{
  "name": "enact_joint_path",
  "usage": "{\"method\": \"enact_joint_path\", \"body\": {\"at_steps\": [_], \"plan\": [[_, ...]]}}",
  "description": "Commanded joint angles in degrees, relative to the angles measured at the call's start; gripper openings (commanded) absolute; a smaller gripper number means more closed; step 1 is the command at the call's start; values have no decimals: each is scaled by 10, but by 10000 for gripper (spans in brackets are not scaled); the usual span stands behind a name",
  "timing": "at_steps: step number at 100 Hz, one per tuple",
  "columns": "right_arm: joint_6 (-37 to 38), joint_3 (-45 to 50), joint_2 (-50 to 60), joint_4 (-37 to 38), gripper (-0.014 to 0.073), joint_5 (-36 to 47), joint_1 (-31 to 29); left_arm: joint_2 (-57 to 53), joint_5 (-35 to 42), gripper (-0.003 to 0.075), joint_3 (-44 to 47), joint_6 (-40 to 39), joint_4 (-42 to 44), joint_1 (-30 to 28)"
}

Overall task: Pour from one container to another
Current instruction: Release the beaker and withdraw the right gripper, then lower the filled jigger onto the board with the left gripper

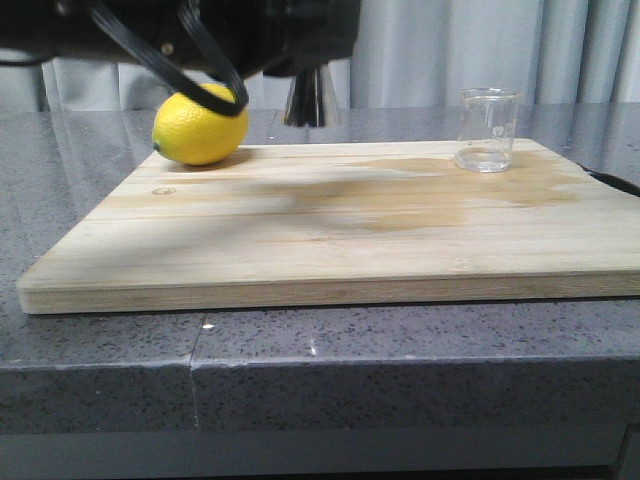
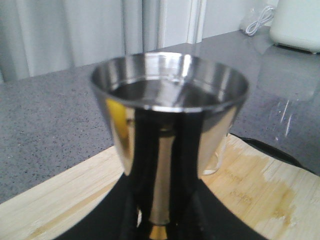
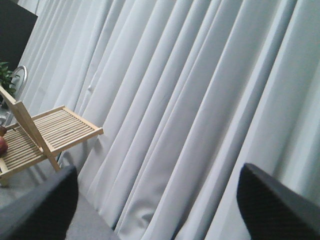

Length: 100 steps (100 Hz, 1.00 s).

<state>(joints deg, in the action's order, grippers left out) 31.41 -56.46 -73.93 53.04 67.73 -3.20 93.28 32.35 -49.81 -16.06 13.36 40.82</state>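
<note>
The steel jigger (image 2: pixel 170 85) fills the left wrist view, upright, with the gold band (image 2: pixel 159 231) at its waist. My left gripper (image 2: pixel 160 225) is shut on that waist. In the front view only the jigger's lower cone (image 1: pixel 312 100) shows under the dark arm (image 1: pixel 250 30), lifted at the board's far edge. The clear glass beaker (image 1: pixel 487 130) stands upright on the board's far right with a little liquid at its bottom, apart from the jigger; its edge (image 2: pixel 216 162) peeks out behind the jigger. My right gripper (image 3: pixel 157 210) is open, facing curtains, nothing between its fingers.
A yellow lemon (image 1: pixel 198 128) lies on the far left of the wooden board (image 1: pixel 330 250), close to the jigger. A wet stain (image 1: pixel 420 195) spreads across the board's middle and right. The board rests on a grey stone counter (image 1: pixel 300 350). A wooden rack (image 3: pixel 45 132) stands by the curtains.
</note>
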Motion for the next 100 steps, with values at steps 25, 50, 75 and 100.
{"method": "enact_joint_path", "body": {"at_steps": [25,50,75,100], "plan": [[-2,-19,67,-24,584,-17,-2,40,115,-19,-16,-2,20,-2],[-1,-19,67,-23,583,-20,-2,61,183,-19,16,-3,21,-2],[-1,-19,67,-23,583,-25,-2,63,214,-19,36,-3,21,-2],[-1,-19,67,-23,583,-25,-2,63,214,-19,35,-3,21,-2]]}}
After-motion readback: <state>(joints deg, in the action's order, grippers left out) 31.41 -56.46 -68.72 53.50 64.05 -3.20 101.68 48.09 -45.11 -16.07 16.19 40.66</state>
